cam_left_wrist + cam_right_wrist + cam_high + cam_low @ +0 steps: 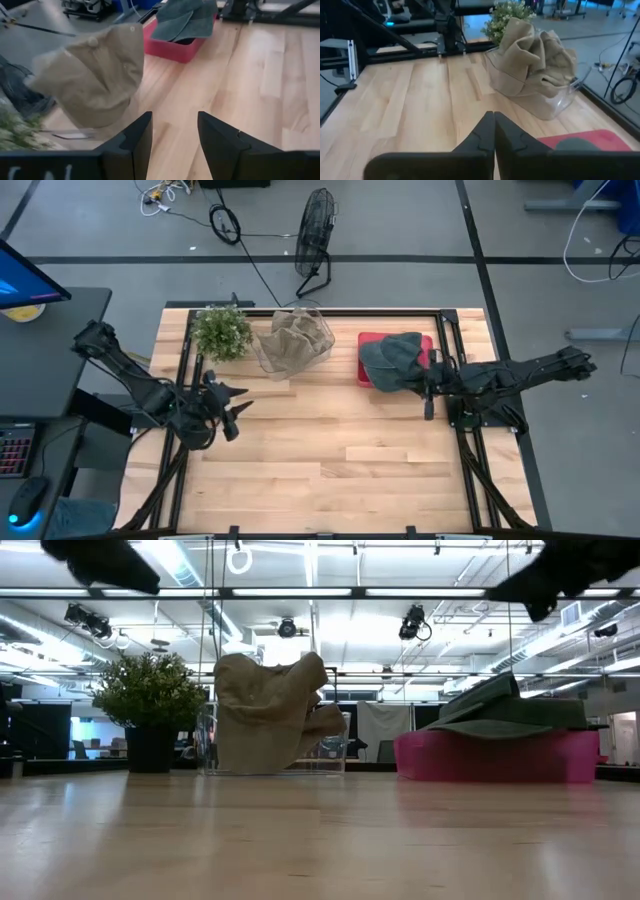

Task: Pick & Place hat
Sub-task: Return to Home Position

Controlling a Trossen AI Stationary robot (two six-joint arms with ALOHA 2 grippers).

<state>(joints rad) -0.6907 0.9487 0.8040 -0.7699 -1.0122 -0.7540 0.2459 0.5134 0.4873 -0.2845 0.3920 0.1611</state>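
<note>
A grey-green hat (392, 358) (500, 705) (185, 17) lies on a red tray (368, 340) (480, 762) at the table's far right. Tan hats (297, 335) (265, 715) (95, 75) (535, 55) sit crumpled in a clear container (275, 363) (560, 102) at the far middle. My right gripper (428, 388) (494, 131) is shut, raised beside the tray's right near corner, and holds nothing. My left gripper (238, 412) (175, 135) is open over the table's left part, pointing right, past the container's near side.
A potted plant (220, 330) (150, 700) stands at the far left, next to the container. Bare wood (340, 460) spreads over the middle and near half of the table. Black frame rails (185, 360) run along both side edges.
</note>
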